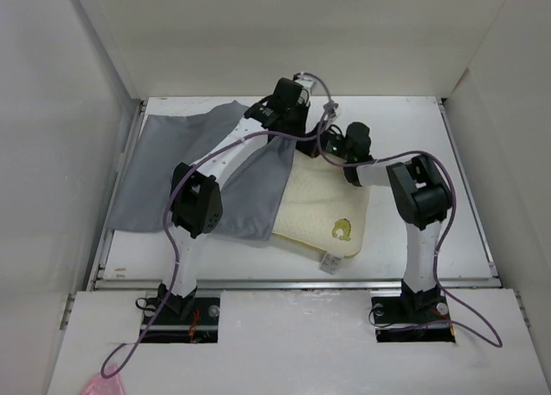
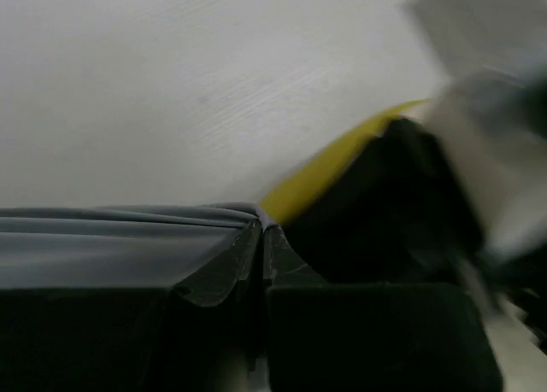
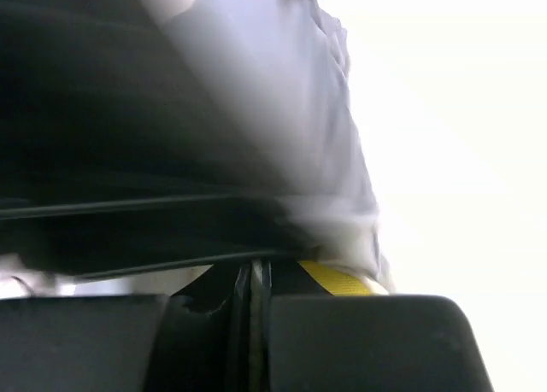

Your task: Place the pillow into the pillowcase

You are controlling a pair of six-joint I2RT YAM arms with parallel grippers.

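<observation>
Your soft, cream, quilted rectangular pillow (image 1: pixel 314 207) rests with its near part on the white table (image 1: pixel 413 128), its far end lifted at the grippers. Its small yellow logo (image 1: pixel 342 230) and white tag (image 1: pixel 330 262) sit at its near end. The limp, wrinkled grey fabric pillowcase (image 1: pixel 155 180) spreads to the pillow's left and its right part covers the pillow's left edge. You cannot tell whether that edge is inside the cloth or only under it.

Your left gripper (image 2: pixel 261 236) is at the pillow's far left corner. Its fingers are pressed together with a fold of grey cloth pinched at the tips, and the bright yellow edge band (image 2: pixel 333 166) is just beside them.

Your right gripper (image 3: pixel 256 279) is also at the pillow's far end. Its fingers are clenched to a thin slit beside the band, but you cannot tell what they pinch.
</observation>
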